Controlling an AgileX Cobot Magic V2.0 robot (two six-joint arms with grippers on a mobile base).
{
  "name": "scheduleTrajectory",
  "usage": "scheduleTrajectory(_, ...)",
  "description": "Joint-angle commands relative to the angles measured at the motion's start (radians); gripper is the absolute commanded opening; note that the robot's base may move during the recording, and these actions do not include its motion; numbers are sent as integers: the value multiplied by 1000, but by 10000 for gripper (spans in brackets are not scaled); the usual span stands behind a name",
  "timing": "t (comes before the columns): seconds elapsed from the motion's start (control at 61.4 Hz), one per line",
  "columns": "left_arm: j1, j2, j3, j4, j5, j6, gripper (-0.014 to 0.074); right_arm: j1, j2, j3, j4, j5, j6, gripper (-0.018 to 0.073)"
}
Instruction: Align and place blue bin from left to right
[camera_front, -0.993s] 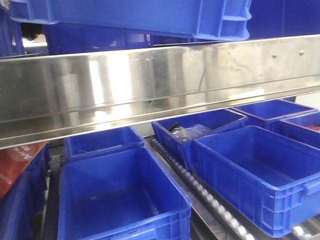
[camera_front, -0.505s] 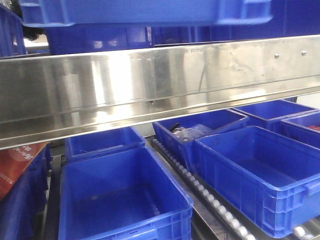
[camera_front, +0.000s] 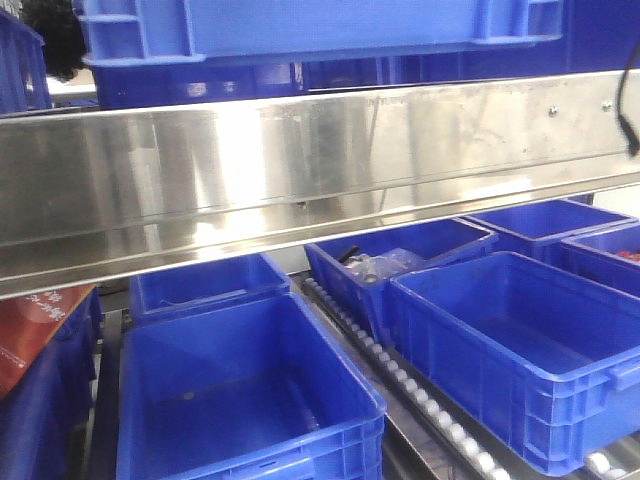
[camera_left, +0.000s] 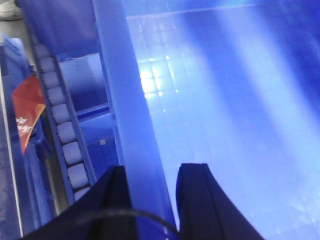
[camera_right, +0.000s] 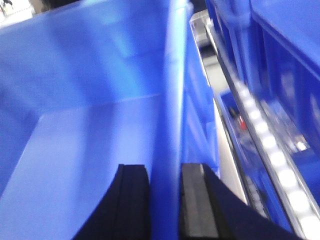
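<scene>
Two grippers clamp opposite walls of the blue bin (camera_front: 330, 25), left gripper (camera_left: 150, 175) and right gripper (camera_right: 164, 175) each pinching the rim, holding it aloft above the steel rail (camera_front: 320, 160); its placing among lower crates (camera_front: 240, 400) remains undone.

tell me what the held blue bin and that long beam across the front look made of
Blue bin: apparently moulded plastic, semi-glossy, judging by its ribbed walls, thick rim and soft light glare on the floor in the wrist views. Beam: probably stainless steel or aluminium, brushed and shiny, showing streaky reflections, smudges and two small fasteners at the right.
</scene>
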Motion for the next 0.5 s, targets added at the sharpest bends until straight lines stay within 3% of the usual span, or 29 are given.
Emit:
scheduleTrajectory(0.0, -13, -24, -19, 23, -77, -17, 1, 5, 2, -31, 20, -145, -31, -79)
scheduleTrajectory(0.212, -13, 18, -19, 52, -77, -21, 1, 7, 49, -31, 21, -172, -31, -75)
scheduleTrajectory(0.277, -13, 30, -19, 63, -77, -21, 10, 7, 58, -31, 21, -172, -31, -36)
scheduleTrajectory(0.374, -13, 37, -19, 81, -77, -21, 94, 7, 60, -31, 21, -160, -31, 147)
scheduleTrajectory(0.488, -13, 37, -21, 91, -77, -21, 311, 7, 60, -31, 21, -154, -31, 400)
